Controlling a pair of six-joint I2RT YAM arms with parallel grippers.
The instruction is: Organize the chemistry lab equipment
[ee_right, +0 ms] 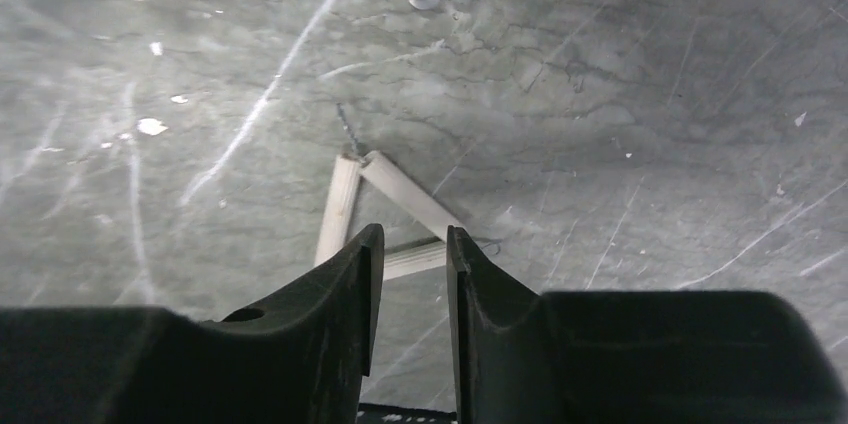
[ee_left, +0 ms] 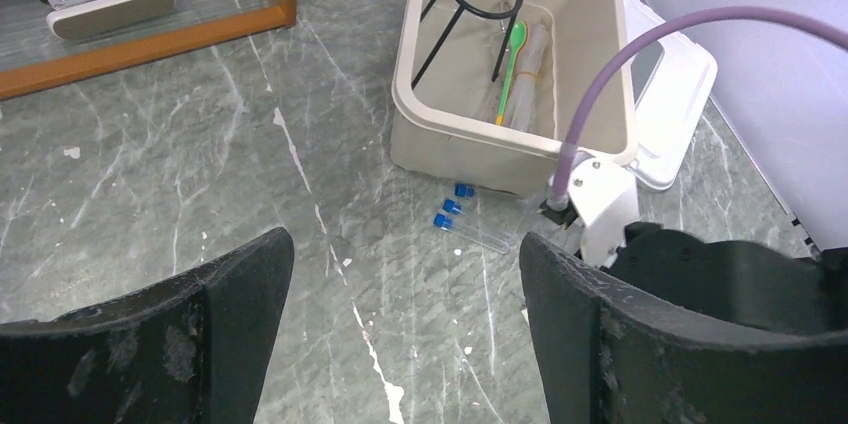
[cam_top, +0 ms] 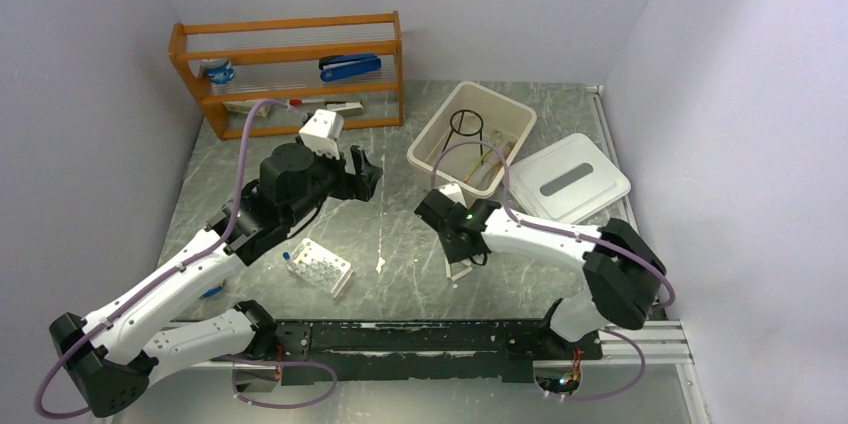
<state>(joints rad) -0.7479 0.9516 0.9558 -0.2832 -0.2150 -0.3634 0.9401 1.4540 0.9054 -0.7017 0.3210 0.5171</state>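
Since the right tool (ee_right: 415, 234), nearly closed, covers the lower side of the white triangle (ee_right: 410, 194), we cannot tell whether it grips; the left tool (ee_left: 405, 239) gapes wide, empty.

The shelf (cam_top: 290, 24) stood at the back left, with the stapler (cam_top: 350, 67) on it. The bin (ee_left: 455, 149) sat right of the shelf, with the tripod (ee_left: 490, 15) in it. The lid (cam_top: 572, 177) lay just right of the bin. Vials (ee_left: 452, 206) lay on the table just beside the bin. The rack (cam_top: 320, 266) sat near the front left, and the triangle (ee_right: 405, 194) lay right of it.
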